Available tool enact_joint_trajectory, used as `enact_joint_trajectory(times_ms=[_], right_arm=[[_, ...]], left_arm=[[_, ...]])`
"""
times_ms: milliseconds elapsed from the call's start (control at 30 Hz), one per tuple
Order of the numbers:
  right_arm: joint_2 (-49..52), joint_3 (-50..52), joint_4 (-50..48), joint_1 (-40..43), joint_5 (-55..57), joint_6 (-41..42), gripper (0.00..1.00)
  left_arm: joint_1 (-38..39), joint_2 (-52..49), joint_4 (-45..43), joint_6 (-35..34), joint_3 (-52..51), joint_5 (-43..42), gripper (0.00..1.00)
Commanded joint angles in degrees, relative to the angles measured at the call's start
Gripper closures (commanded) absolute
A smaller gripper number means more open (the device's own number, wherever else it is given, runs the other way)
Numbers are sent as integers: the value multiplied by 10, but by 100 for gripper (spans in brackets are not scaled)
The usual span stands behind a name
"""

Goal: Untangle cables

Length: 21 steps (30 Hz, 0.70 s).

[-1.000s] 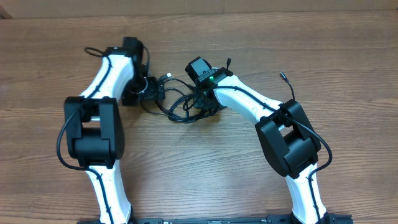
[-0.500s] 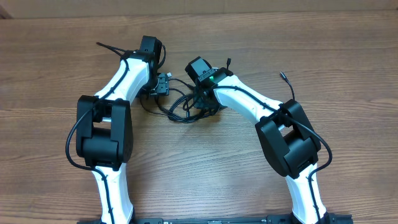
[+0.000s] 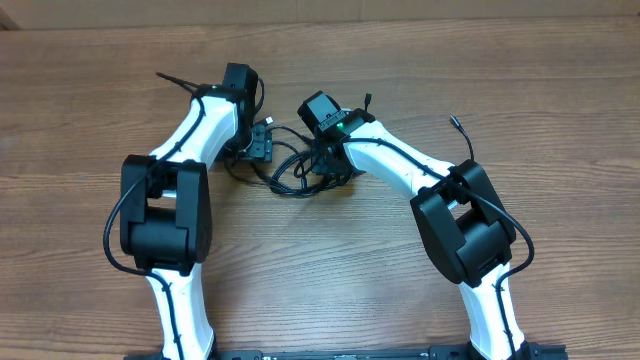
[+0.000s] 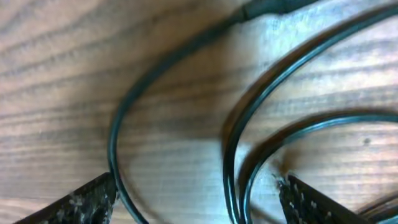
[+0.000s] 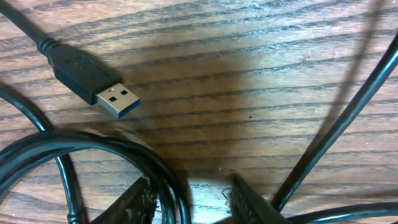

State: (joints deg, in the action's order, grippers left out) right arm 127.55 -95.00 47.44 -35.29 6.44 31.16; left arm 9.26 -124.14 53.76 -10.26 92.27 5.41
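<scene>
Overhead: wood-grain table (image 3: 100,60). Both my arms reach in toward the middle of the far half. The cables (image 3: 290,176) lie there as one loose black tangle of overlapping loops, between the two tool heads. My left tool (image 3: 263,140) sits at the tangle's left edge, over its outer strands. My right tool (image 3: 326,162) is down on the tangle's right side, mostly hidden under its own wrist. A lone cord (image 3: 462,135) with a small plug tip shows apart from the heap, beside my right forearm. Left wrist: my left tool (image 4: 199,200) stands wide, one of its fingers (image 4: 81,200) in each lower corner of the view. Between them, on the table, run three or four curved strands of the cables (image 4: 231,143). One arc passes just beside the finger on the picture's left, and a pair runs close together nearer the other finger. Nothing is clamped. Right wrist: my right tool (image 5: 193,200) is narrow, with only the tips of its fingers (image 5: 134,202) in view at the bottom edge. A doubled strand of the cables (image 5: 93,144) curves down into the gap, against the finger on the picture's left, with pale space on its other side. I cannot tell whether it is pinched. A USB plug (image 5: 93,78), black with a silver, blue-cored tip, lies flat on the table beyond, free of the fingers. A single cord (image 5: 348,118) slants across the right of the view.
</scene>
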Motion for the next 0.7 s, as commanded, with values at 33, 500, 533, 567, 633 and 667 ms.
enact_joint_trajectory(times_ms=[33, 500, 533, 567, 633, 667], right_arm=[[15, 24, 6, 10, 34, 1, 63], [15, 24, 6, 10, 34, 1, 59], [15, 24, 6, 10, 34, 1, 59], [15, 24, 6, 10, 34, 1, 59], [15, 24, 6, 10, 34, 1, 60], [15, 24, 6, 10, 34, 1, 60]], left_arm=[[-4, -9, 33, 52, 87, -43, 13], [-3, -11, -3, 145, 15, -49, 14], [-3, -11, -16, 140, 3, -39, 14], [-3, -11, -29, 134, -8, -30, 14], [-3, -11, -61, 123, -33, -13, 13], [-3, -12, -76, 115, -46, -8, 12]])
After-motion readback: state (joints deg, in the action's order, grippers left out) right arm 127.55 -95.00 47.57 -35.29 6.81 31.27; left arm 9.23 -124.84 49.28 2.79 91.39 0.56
